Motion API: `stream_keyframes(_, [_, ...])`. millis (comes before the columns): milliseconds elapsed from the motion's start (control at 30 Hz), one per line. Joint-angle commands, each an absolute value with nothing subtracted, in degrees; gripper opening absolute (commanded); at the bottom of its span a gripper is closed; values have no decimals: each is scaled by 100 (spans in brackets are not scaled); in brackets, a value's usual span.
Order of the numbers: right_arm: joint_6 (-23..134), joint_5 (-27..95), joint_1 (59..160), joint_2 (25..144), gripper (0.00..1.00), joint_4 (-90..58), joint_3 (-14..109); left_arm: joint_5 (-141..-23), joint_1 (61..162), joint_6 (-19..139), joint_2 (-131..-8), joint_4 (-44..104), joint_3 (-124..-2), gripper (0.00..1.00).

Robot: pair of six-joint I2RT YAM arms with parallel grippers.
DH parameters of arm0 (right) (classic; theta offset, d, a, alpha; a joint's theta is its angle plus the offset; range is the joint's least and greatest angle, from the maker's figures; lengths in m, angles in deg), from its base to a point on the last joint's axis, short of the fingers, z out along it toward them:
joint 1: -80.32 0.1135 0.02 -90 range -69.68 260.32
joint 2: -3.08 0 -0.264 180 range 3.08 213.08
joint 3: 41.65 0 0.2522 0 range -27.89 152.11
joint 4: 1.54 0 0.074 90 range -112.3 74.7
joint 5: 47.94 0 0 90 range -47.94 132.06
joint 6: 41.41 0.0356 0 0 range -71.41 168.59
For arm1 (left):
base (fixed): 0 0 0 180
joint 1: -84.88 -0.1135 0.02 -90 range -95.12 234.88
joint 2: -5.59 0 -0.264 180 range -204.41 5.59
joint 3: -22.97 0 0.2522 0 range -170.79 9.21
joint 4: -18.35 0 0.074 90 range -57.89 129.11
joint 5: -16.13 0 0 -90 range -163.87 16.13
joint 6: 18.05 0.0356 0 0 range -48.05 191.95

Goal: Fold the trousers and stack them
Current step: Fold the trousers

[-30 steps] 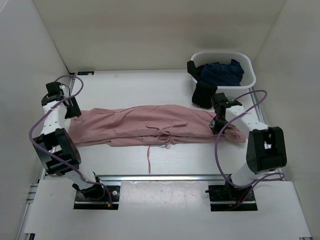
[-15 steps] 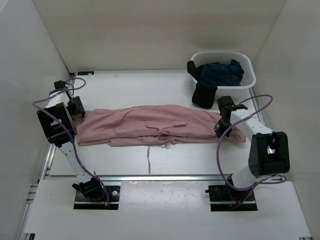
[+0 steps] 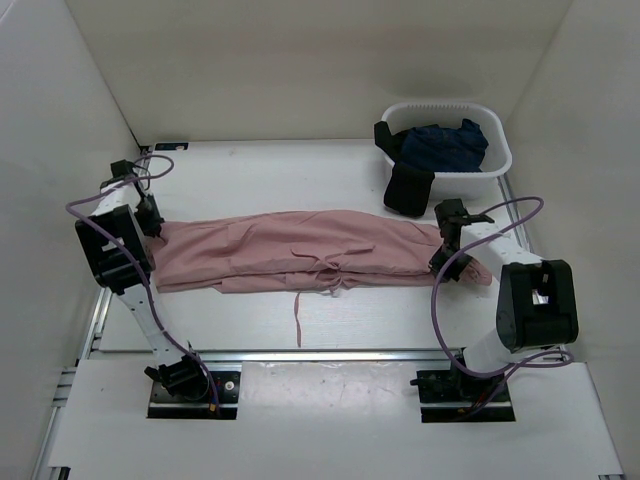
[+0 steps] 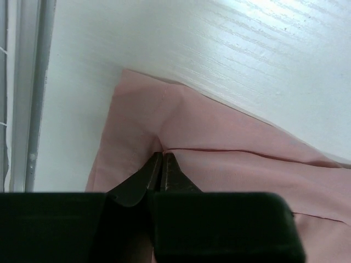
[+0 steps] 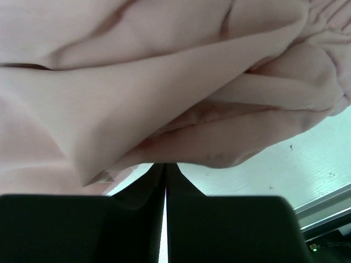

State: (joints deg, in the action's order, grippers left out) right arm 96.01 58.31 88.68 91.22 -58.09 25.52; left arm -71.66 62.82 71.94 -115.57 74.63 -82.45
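Note:
The dusty-pink trousers [image 3: 300,250] lie stretched left to right across the table, with a thin drawstring [image 3: 297,320] trailing toward the front. My left gripper [image 3: 155,228] sits at their left end. In the left wrist view its jaws [image 4: 162,156] are shut, pinching a pucker of pink cloth [image 4: 230,164] near the hem corner. My right gripper [image 3: 443,258] is at the gathered right end. In the right wrist view it [image 5: 165,164] is shut, its tips tucked under the edge of bunched fabric [image 5: 164,82] that hangs just above the table.
A white basket [image 3: 497,160] at the back right holds a dark navy garment [image 3: 445,143]. A black garment [image 3: 407,185] hangs over its front rim, close to the right arm. A metal rail [image 3: 330,355] runs along the near edge, and white walls close in both sides.
The left arm swung back over the trousers' left end, and its jaws closed from wide open onto the cloth. The right gripper stayed shut and shifted slightly right.

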Motion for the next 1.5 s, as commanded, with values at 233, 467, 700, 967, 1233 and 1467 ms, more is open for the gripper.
stream_keyframes(233, [9527,6174,8647,9344,2,-5890,2124,-6597,6071,7195,-10813,7351,-9028,14])
stream_keyframes(467, [9280,6227,8647,9344,2,-5775,2246,-6324,6019,7195,-11288,7298,-9213,18])
stream_keyframes(700, [9007,6174,8647,8633,27,-5775,2186,-6183,6071,7195,-11429,7298,-9091,72])
stream_keyframes(967, [9682,6376,8541,6944,72,-6294,2616,-6078,6071,7195,-10718,7298,-8634,82])
stream_keyframes(1233, [10316,6156,8225,8516,96,-6206,2932,-5823,6343,7195,-9944,7359,-8055,89])
stream_keyframes(1467, [10625,6323,7830,9526,99,-5038,2738,-5981,6554,7195,-9539,7359,-6719,92])
